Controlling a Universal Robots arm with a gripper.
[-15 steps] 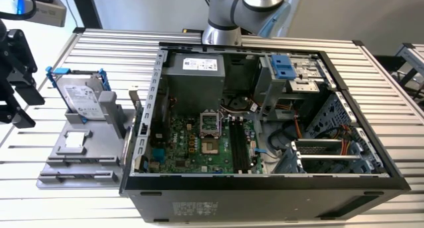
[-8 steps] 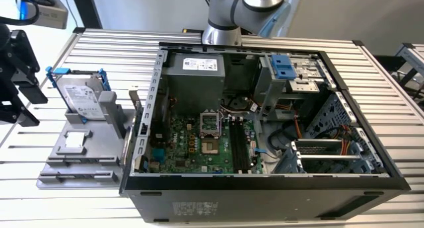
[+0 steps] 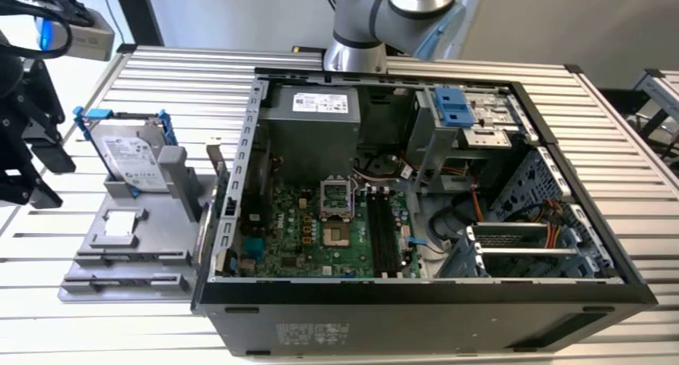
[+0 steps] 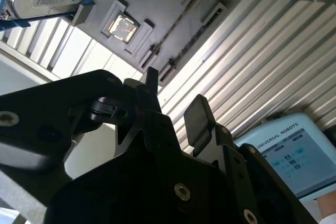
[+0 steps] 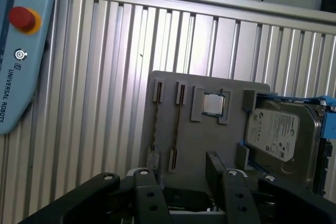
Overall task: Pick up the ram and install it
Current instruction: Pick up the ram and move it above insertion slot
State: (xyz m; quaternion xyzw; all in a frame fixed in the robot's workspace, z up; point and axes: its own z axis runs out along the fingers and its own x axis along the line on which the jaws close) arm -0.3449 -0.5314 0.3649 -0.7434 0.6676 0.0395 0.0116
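Ram (image 5: 155, 124): thin dark strip, on edge in grey holder (image 5: 202, 140) | gripper (image 5: 178, 177): jaws apart, empty

Ram (image 5: 154, 124): thin dark stick, edge-up in gray holder (image 5: 210, 140) slot; twin stick (image 5: 176, 124) parallel beside.

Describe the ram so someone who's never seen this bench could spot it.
Beside the open case, on the exterior view's left, sits a grey tray. On it the chip lies between the drive and the ram. The ram is two long, thin dark strips on edge in slots, unlike the square chip and boxy drive.
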